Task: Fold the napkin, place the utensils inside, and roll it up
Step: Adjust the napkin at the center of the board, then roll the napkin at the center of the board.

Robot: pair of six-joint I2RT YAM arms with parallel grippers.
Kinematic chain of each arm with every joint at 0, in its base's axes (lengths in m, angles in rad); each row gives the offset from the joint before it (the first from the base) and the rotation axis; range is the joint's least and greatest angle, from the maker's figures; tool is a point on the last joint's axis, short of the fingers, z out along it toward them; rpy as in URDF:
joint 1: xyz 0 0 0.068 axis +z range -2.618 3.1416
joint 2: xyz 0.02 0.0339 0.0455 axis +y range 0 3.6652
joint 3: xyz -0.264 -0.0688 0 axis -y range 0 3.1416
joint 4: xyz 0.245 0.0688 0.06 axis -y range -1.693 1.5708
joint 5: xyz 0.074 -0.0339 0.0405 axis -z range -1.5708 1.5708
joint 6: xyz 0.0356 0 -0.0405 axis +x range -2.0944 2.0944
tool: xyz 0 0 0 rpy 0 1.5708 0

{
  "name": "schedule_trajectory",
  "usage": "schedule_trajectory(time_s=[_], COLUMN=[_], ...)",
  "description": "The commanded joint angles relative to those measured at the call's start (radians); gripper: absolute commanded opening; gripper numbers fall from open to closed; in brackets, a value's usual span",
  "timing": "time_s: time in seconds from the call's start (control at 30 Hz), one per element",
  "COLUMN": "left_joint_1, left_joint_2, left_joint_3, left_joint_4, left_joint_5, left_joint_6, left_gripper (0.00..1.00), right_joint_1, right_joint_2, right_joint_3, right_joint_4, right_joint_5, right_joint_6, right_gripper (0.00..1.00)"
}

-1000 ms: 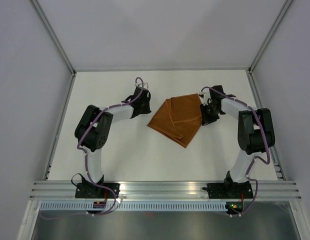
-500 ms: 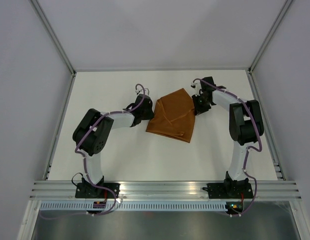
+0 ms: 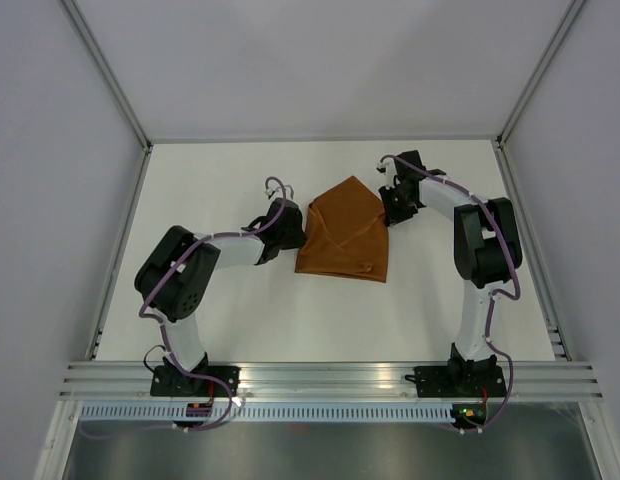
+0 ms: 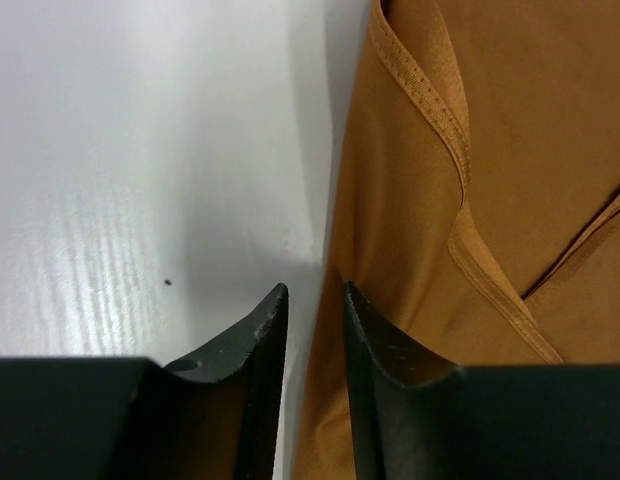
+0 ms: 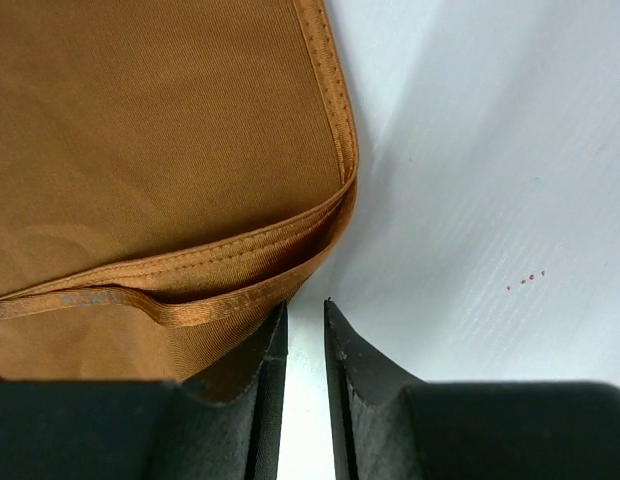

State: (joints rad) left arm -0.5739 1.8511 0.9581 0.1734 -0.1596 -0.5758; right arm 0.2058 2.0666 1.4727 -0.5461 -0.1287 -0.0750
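The left claw [image 4: 312,300] is drawn to a thin slit with the hemmed edge of the folded rust-orange napkin [image 4: 490,200] running into it. The cloth spreads ahead and to its right, with the white table [image 4: 140,150] to its left. Farther off, the right claw [image 5: 305,312] is likewise nearly closed; the napkin's layered corner touches it and spreads ahead to its left, but whether it pinches cloth I cannot tell.

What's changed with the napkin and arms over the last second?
The napkin turned counter-clockwise, seen from above. The left gripper slid nearer the bases beside its left edge; the right gripper moved farther away beside its right edge. Neither grips it; it stays folded.
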Motion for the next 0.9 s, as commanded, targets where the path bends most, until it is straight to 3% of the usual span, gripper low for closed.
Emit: schedule_trajectory(time_s=[0.0, 0.3, 0.43, 0.63, 0.87], left_joint_1=[0.006, 0.011, 0.008, -0.012, -0.023], left_joint_2=[-0.047, -0.197, -0.265, -0.389, -0.569], left_joint_3=[-0.01, 0.102, 0.1, -0.053, -0.211], left_joint_4=[-0.09, -0.163, -0.157, -0.038, -0.055], left_joint_5=[-0.066, -0.152, -0.112, -0.095, -0.109], left_joint_6=[0.005, 0.125, 0.119, 0.136, 0.087], left_gripper=[0.36, 0.47, 0.47, 0.47, 0.48], right_joint_1=[-0.002, -0.078, -0.085, 0.005, 0.158], right_joint_2=[-0.012, -0.198, -0.344, -0.491, -0.646], right_joint_3=[0.015, 0.003, -0.118, -0.302, -0.448], right_joint_4=[-0.026, -0.026, 0.037, 0.087, 0.107], right_joint_5=[0.086, -0.049, -0.09, -0.167, -0.195], right_joint_6=[-0.009, -0.181, -0.287, -0.396, -0.526], right_gripper=[0.28, 0.4, 0.43, 0.43, 0.45])
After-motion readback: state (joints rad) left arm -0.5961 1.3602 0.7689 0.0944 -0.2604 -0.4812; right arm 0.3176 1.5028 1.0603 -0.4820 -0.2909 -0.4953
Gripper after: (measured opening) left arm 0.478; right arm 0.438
